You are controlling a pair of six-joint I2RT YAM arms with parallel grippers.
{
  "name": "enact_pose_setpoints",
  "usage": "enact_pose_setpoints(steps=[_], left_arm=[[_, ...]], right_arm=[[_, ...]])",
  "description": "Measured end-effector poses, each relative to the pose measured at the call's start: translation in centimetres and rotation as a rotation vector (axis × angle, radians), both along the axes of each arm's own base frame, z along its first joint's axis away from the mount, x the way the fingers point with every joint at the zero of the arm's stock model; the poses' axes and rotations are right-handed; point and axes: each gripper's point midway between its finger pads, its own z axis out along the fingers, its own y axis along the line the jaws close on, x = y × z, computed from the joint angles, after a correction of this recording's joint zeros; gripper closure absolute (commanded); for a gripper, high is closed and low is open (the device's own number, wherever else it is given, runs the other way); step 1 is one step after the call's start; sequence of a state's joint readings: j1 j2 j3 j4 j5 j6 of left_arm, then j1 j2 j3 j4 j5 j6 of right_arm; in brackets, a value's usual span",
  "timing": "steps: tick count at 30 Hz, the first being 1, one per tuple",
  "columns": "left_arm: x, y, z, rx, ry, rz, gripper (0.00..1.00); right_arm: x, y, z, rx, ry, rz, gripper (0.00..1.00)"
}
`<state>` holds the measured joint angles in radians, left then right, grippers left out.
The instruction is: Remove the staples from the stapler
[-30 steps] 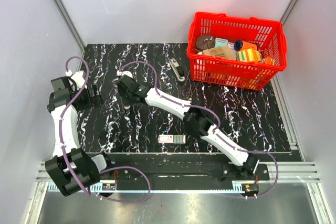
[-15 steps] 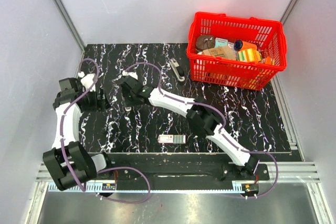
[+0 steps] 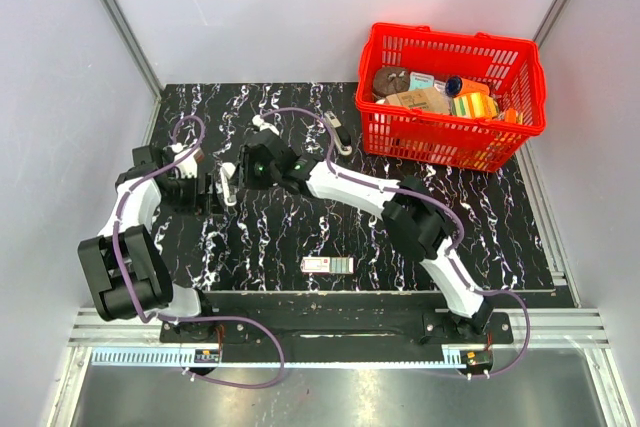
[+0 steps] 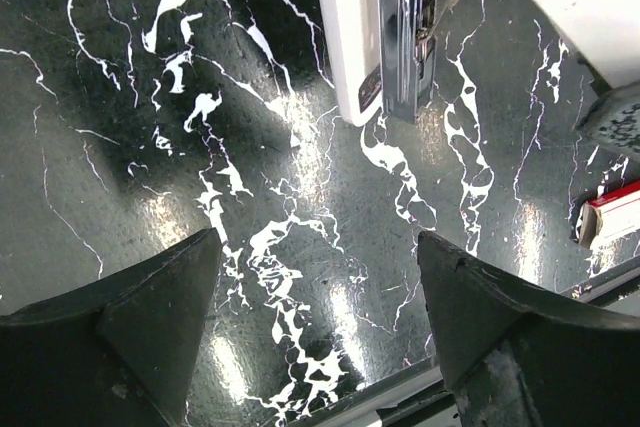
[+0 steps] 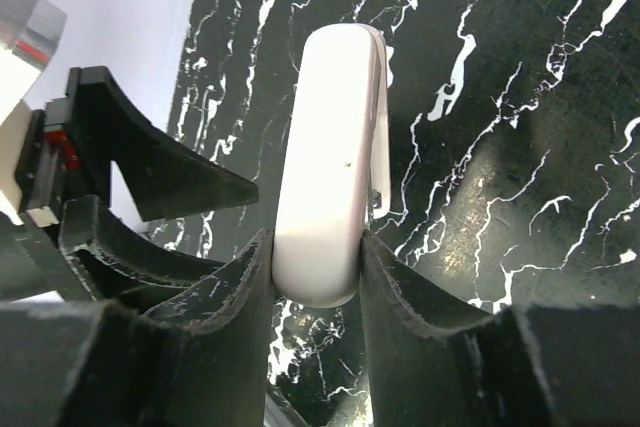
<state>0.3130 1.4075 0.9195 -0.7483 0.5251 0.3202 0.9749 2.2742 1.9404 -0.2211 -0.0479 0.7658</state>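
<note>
The small white stapler (image 5: 330, 167) is pinched at one end between my right gripper's (image 5: 318, 247) fingers, just above the black marble table. In the top view the right gripper (image 3: 241, 175) holds the stapler (image 3: 227, 190) at the table's left middle. My left gripper (image 3: 207, 192) is open and empty, just left of the stapler and apart from it. In the left wrist view the left gripper (image 4: 320, 282) gapes wide, and the stapler (image 4: 350, 27), with a metal rail on its underside, lies beyond its fingertips.
A small flat red-and-green labelled box (image 3: 327, 265) lies near the table's front edge. A slim grey-and-black tool (image 3: 337, 133) lies beside the red basket (image 3: 533, 97) of mixed items at the back right. Grey walls close in on both sides.
My left gripper has swung right, toward the stapler. My right gripper has shifted right and slightly back, keeping its grip on the stapler.
</note>
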Motion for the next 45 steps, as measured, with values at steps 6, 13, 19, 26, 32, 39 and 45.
enact_pose_setpoints(steps=[6, 13, 19, 26, 32, 39, 45], left_arm=[[0.5, 0.0, 0.0, 0.004, -0.028, -0.024, 0.20], [1.0, 0.3, -0.1, 0.032, -0.070, -0.081, 0.04], [1.0, -0.1, -0.4, 0.020, -0.091, -0.159, 0.02], [1.3, -0.7, 0.4, 0.008, -0.157, -0.228, 0.15], [1.5, -1.3, 1.4, -0.015, -0.211, -0.263, 0.19], [1.4, -2.1, 2.4, -0.048, -0.270, -0.315, 0.51], [0.1, -2.7, 2.5, -0.078, -0.266, -0.378, 0.51]], right_arm=[[0.2, -0.2, -0.3, 0.064, 0.050, -0.011, 1.00], [-0.6, -1.3, -1.7, 0.101, 0.138, -0.024, 1.00], [-0.4, -1.1, 1.8, 0.235, 0.156, -0.021, 1.00], [-0.5, -1.2, 6.1, 0.380, 0.167, -0.007, 1.00], [-0.9, -1.4, 5.9, 0.417, 0.210, -0.003, 1.00], [-1.4, -1.6, 5.2, 0.430, 0.256, -0.001, 1.00], [-1.4, -1.7, 5.4, 0.446, 0.267, 0.001, 1.00]])
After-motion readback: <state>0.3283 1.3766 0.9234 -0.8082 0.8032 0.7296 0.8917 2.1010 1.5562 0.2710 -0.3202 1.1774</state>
